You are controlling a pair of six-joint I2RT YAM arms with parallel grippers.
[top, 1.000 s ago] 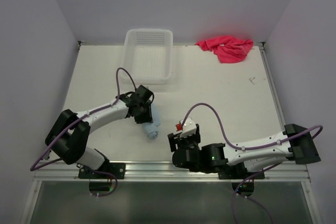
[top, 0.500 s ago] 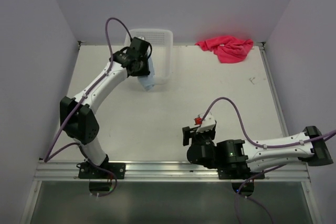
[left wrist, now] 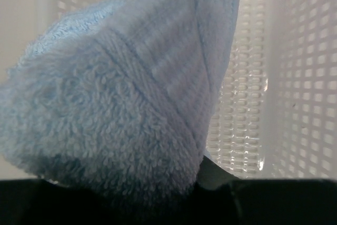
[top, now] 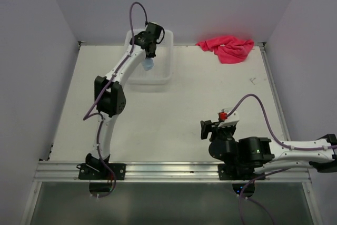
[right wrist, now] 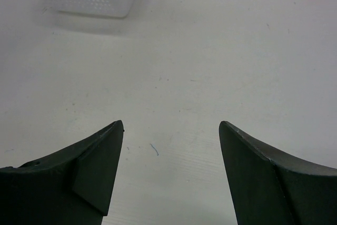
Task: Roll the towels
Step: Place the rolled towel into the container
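Left fingers: the left fingers (top: 150, 52) are clenched on the rolled light blue terry towel (left wrist: 121, 104); in the left wrist view you find it filling most of the frame.
Light blue terry towel: it hangs below the left wrist, over the inside of the white plastic mesh basket (top: 161, 62). You cannot tell whether it touches the basket floor.
White plastic mesh basket: it stands at the far edge of the white counter (top: 174, 109); its mesh walls show behind and to the right of the towel.
Right fingers: the right fingers (right wrist: 95, 167) are released and spread wide, high over bare counter near the front right, with nothing between them.
Bright pink-red cloth towel: you see the bright pink-red cloth towel (top: 227, 47) lying crumpled and unrolled at the far right of the counter, well apart from both arms and the basket.
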